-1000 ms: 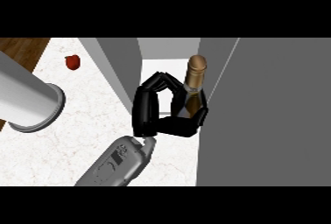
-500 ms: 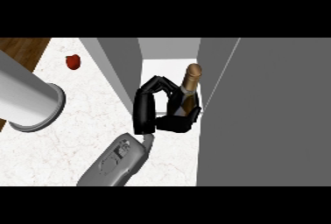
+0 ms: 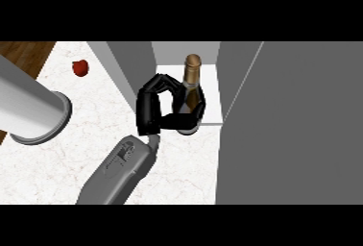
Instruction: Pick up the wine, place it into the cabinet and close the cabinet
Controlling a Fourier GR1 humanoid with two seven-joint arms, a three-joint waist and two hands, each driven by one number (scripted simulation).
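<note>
The wine bottle, dark with a gold neck and top, is held upright at the front edge of the white floor of the cabinet, between its grey left wall and the open door. My right hand is curled round the bottle's lower body, fingers on its left and thumb on its right, and hides most of the body. The grey right forearm comes up from the lower edge. At the left, a thick grey forearm shows, but its hand does not.
The cabinet's open grey door fills the right side, close to the bottle. A small red object lies on the white marble counter at the upper left. Brown wood shows beyond the counter's edge.
My right hand has carried the bottle to the left and deeper into the cabinet. The bottle is now more upright. The left forearm has not moved.
</note>
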